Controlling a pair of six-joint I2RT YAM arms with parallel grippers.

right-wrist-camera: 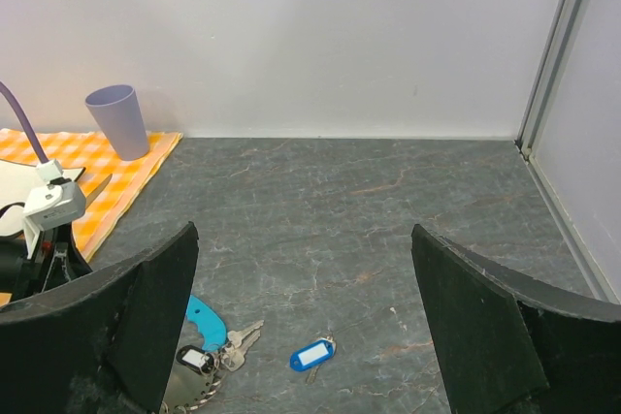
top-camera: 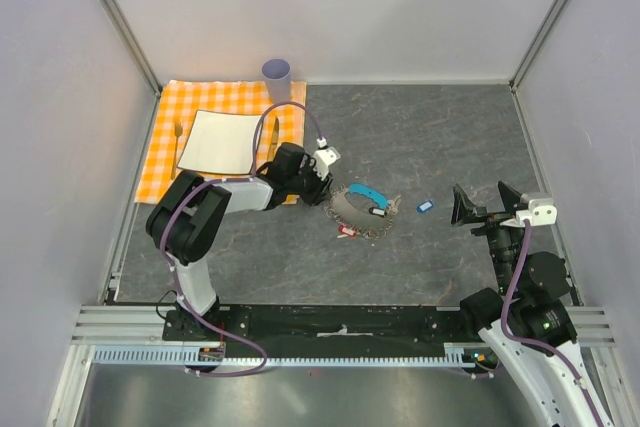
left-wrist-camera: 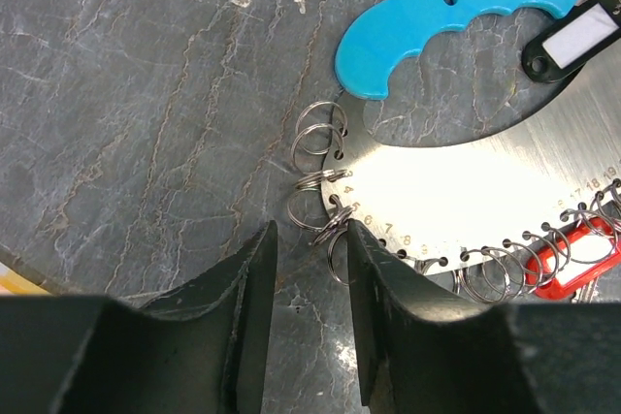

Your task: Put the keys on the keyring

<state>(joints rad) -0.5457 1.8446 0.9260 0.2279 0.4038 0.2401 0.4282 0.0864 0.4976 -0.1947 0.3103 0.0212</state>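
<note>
– Black jaws of the left gripper (left-wrist-camera: 310,244) stand parted, holding nothing, right at the split rings (left-wrist-camera: 320,138) along the rim of the keyring (left-wrist-camera: 466,196).
– And the keyring itself?
– Flat on the table (left-wrist-camera: 146,94), with its cyan handle (left-wrist-camera: 456,7) away from the fingers. The red-tagged key (left-wrist-camera: 572,254) seems already hooked on.
– Advice?
– I'd pinch the metal rim, not a loose ring, to steady it. The right gripper (right-wrist-camera: 303,269), spread wide and empty, could then fetch the blue-tagged key (right-wrist-camera: 312,354) lying nearby.
</note>
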